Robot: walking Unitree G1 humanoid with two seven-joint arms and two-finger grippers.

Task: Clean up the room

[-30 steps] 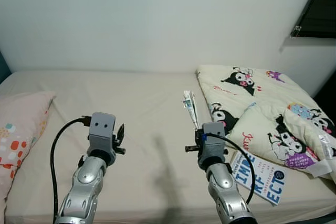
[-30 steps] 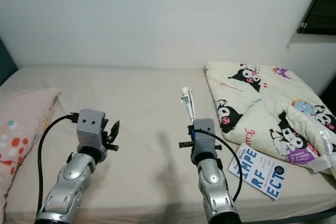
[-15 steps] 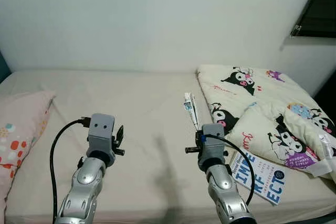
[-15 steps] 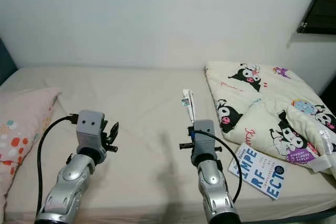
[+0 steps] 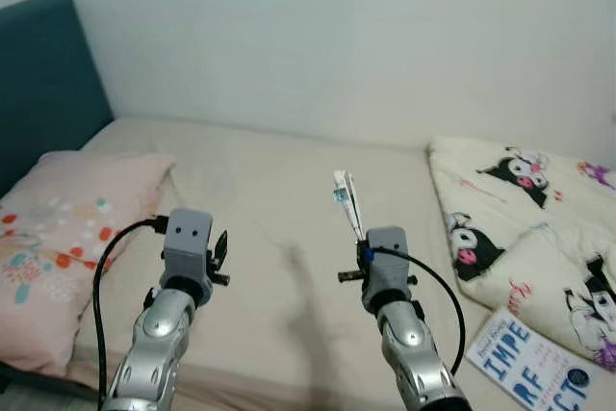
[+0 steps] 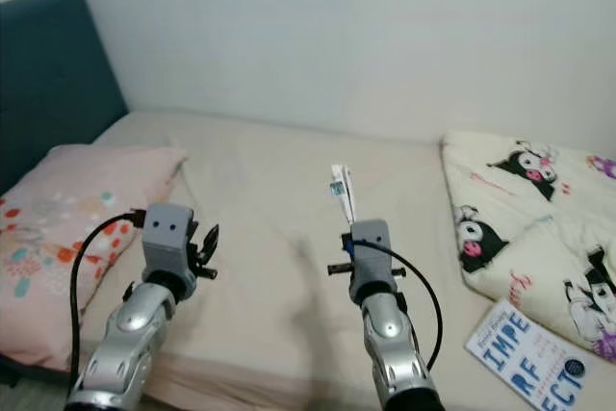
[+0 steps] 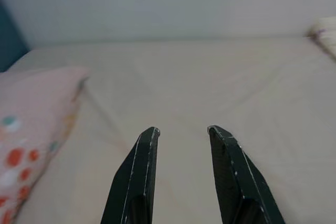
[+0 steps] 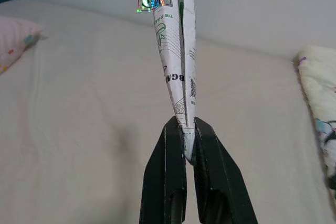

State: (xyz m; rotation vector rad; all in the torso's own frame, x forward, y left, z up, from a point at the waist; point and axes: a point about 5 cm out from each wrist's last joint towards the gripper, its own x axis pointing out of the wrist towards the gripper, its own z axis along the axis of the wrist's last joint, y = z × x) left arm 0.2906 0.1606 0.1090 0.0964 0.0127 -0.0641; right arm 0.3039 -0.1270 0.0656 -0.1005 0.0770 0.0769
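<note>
A beige bed (image 5: pixel 269 199) runs up to a white wall, with a teal headboard (image 5: pixel 43 84) at its left end. A cartoon-print quilt (image 5: pixel 525 214) is heaped along the right edge, and a pink spotted pillow (image 5: pixel 67 238) lies at the left end. A blue-lettered book (image 5: pixel 527 371) lies at the front right corner. The right gripper (image 8: pixel 185 129) hangs above the bed's middle, fingers clamped on a folded paper wrapper (image 8: pixel 173 40) — it stands upright. The left gripper (image 7: pixel 181 132) hovers near the pillow, fingers parted and empty
</note>
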